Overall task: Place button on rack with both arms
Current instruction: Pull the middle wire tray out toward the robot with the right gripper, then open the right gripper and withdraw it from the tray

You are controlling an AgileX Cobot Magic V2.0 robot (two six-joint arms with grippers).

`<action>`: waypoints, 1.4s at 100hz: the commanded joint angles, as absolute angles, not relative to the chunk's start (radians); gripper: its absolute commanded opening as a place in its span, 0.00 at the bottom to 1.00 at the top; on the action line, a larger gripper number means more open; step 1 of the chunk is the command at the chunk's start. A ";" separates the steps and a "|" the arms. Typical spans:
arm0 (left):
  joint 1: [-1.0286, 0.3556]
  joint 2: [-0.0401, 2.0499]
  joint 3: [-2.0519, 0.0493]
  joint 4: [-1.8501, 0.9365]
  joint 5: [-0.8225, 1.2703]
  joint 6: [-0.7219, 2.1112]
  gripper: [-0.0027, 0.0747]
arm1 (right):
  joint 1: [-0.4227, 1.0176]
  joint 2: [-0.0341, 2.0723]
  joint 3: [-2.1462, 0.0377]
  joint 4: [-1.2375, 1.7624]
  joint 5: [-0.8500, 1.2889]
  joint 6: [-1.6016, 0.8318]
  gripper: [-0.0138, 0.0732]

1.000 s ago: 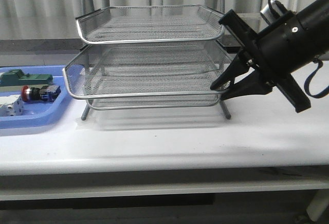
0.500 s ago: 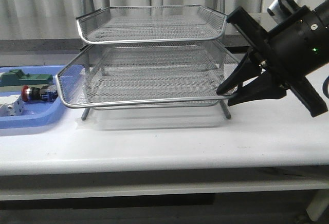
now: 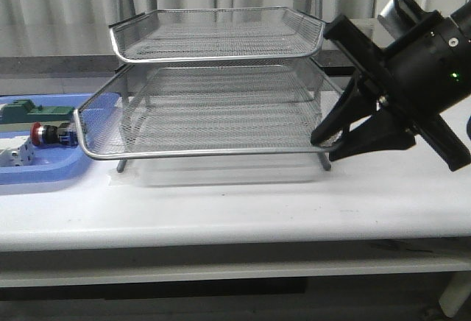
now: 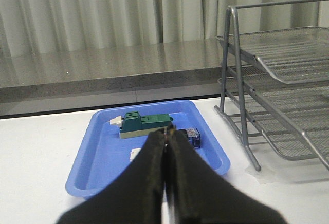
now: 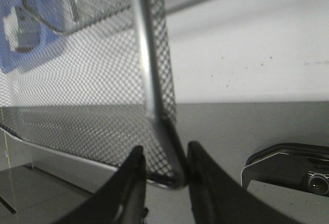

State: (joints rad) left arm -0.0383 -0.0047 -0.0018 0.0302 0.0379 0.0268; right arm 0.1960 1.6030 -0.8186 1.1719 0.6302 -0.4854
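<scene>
My right gripper [image 3: 329, 146] seems clamped on the rack [image 3: 213, 85]'s lower-tray corner, drawing it out; next, my empty, closed left gripper [image 4: 167, 142] must open for the button [image 3: 50, 135].

I can see one wire rack [image 3: 213, 85] with two trays in the middle, one blue tray [image 3: 44, 166] at the left edge holding one red button [image 3: 44, 135], one green block [image 3: 29, 111] and one small white block [image 3: 15, 157], and two black grippers.
</scene>
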 commanded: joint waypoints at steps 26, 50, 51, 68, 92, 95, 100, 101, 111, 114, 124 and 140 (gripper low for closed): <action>-0.039 -0.036 0.052 0.025 -0.041 0.019 0.01 | 0.201 1.505 -0.835 1.114 0.672 -0.533 0.74; -0.039 -0.036 0.052 0.025 -0.041 0.019 0.01 | 0.201 1.430 -0.835 0.909 0.694 -0.442 0.74; -0.039 -0.036 0.052 0.025 -0.041 0.019 0.01 | 0.201 1.428 -0.835 0.902 0.696 -0.438 0.74; -0.039 -0.036 0.052 0.025 -0.041 0.019 0.01 | 0.200 1.346 -0.835 0.719 0.692 -0.320 0.74; -0.039 -0.036 0.052 0.025 -0.041 0.019 0.01 | 0.198 1.141 -0.835 0.397 0.676 -0.122 0.74; -0.039 -0.036 0.052 0.025 -0.041 0.019 0.01 | 0.198 1.114 -0.835 0.353 0.677 -0.094 0.74; -0.039 -0.036 0.052 0.025 -0.041 0.019 0.01 | 0.198 1.066 -0.835 0.280 0.678 -0.051 0.74; -0.039 -0.036 0.052 0.025 -0.041 0.019 0.01 | 0.198 1.052 -0.835 0.270 0.678 -0.046 0.74; -0.039 -0.036 0.052 0.025 -0.041 0.019 0.01 | 0.198 0.953 -0.835 0.146 0.678 0.024 0.74; -0.039 -0.036 0.052 0.025 -0.041 0.019 0.01 | 0.198 0.925 -0.835 0.122 0.678 0.034 0.74; -0.039 -0.036 0.052 0.025 -0.041 0.019 0.01 | 0.198 0.831 -0.835 0.064 0.685 0.057 0.74; -0.039 -0.036 0.052 0.025 -0.041 0.019 0.01 | 0.198 0.707 -0.835 0.023 0.715 0.058 0.74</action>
State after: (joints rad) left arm -0.0383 -0.0047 -0.0018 0.0302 0.0379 0.0268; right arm 0.2039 0.7736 -0.8102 0.0545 0.7468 0.0528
